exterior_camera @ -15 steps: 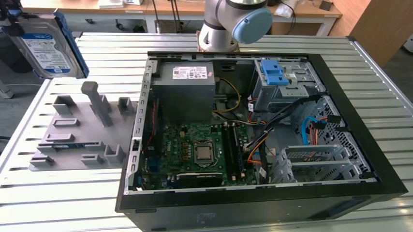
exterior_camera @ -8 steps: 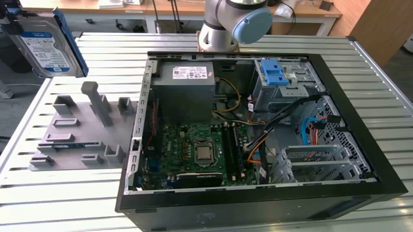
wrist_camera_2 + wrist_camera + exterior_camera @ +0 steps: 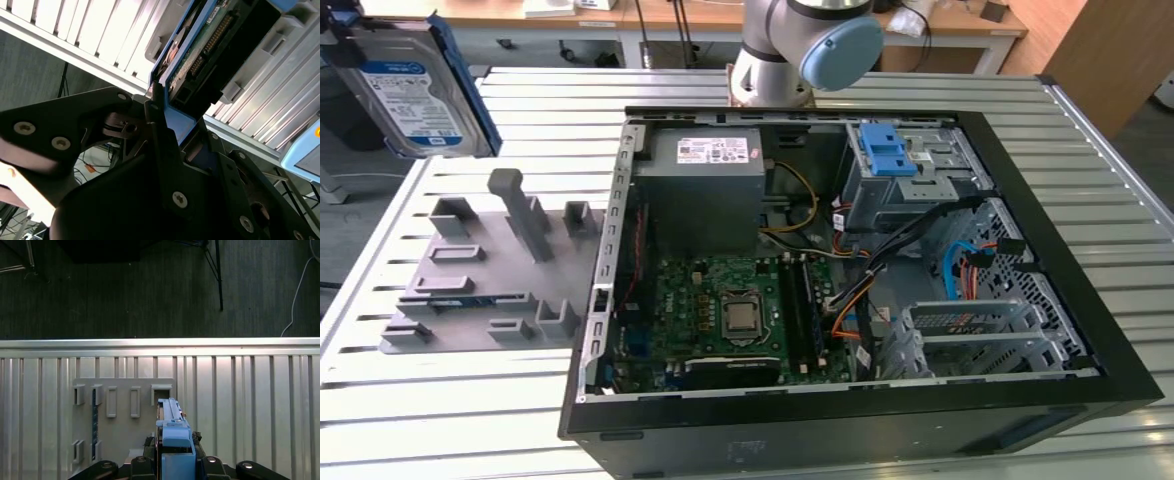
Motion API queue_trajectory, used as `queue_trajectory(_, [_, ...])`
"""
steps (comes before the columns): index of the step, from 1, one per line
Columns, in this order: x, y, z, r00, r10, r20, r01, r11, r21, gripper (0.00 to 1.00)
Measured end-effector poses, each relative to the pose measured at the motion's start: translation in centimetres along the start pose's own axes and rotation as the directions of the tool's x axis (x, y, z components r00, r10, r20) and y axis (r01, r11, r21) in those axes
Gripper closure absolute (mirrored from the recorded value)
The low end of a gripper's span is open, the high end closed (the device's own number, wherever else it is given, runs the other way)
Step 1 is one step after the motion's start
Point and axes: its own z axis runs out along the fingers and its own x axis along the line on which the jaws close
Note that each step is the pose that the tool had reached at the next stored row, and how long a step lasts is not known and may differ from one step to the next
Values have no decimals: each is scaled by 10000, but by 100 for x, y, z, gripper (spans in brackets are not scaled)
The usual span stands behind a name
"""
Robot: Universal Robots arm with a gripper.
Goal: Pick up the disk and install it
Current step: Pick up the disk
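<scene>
The hand seemingly clamps the disk edge-on. Beyond it, a grey fixture lies on the desk.

Bright, even light covers the slatted table, glare along its rim, the floor beyond dim.

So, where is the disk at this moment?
The disk is held in the air at the exterior view's far left, above the grey fixture and outside the open computer case; the gripper is shut on it.
</scene>
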Motion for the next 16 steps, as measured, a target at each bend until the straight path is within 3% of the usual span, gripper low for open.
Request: queue_trajectory(16, [-5,2,-88,10000,0,0,0,10000,-1,64])
